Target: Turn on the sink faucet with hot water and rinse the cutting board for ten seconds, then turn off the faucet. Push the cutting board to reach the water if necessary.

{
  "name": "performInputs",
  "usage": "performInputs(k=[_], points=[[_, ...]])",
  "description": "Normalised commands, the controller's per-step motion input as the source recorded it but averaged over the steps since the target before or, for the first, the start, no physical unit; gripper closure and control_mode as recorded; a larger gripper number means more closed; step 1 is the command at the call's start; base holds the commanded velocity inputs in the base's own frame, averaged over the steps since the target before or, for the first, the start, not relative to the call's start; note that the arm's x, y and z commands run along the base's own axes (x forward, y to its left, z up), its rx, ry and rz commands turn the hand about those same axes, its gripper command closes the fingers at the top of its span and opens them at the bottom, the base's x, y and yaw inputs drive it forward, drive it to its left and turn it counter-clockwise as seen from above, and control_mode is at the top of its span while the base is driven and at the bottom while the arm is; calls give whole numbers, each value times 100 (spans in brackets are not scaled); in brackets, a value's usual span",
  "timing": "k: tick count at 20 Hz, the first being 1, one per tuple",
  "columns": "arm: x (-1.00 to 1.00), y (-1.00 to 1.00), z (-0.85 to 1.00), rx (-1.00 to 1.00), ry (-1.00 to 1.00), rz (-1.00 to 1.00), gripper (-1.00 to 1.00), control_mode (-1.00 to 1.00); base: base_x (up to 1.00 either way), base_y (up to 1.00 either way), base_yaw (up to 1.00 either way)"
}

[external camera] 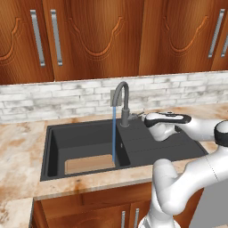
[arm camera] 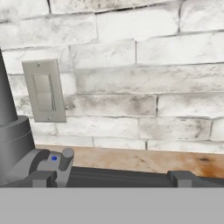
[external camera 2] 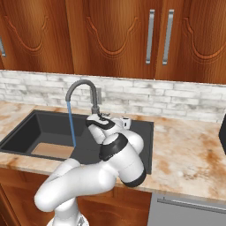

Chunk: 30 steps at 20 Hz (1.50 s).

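The dark grey sink faucet [external camera: 121,100] [external camera 2: 83,92] stands behind the black sink [external camera: 53,147] [external camera 2: 26,128]. The water [external camera: 114,136] [external camera 2: 71,126] falls from it in a thin blue stream. The stream comes down at the right end of the tan cutting board [external camera: 88,164] [external camera 2: 50,151], which lies flat in the basin. My gripper [external camera 2: 115,118] [arm camera: 111,179] is open and hovers low just right of the faucet base [arm camera: 11,135], facing the brick wall. The small side lever [arm camera: 65,158] sits just inside my left fingertip [arm camera: 41,178]. Nothing is held.
A grey wall switch plate [arm camera: 43,91] is on the white brick backsplash behind the faucet. The ribbed drainboard [external camera: 173,149] lies under my arm. Marble counter [external camera 2: 190,150] extends on both sides, with wooden cabinets [external camera: 89,35] overhead.
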Motion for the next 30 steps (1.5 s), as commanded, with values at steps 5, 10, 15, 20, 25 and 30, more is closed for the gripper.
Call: performInputs(k=[5, 10, 15, 20, 25, 30], points=[[0, 0, 0, 0, 0, 0, -100, -100, 0, 0, 0], [0, 0, 0, 0, 0, 0, -100, -100, 0, 0, 0], [0, 0, 0, 0, 0, 0, -100, -100, 0, 0, 0], [0, 0, 0, 0, 0, 0, -100, -100, 0, 0, 0], [0, 0, 0, 0, 0, 0, -100, -100, 0, 0, 0], [0, 0, 0, 0, 0, 0, -100, -100, 0, 0, 0]])
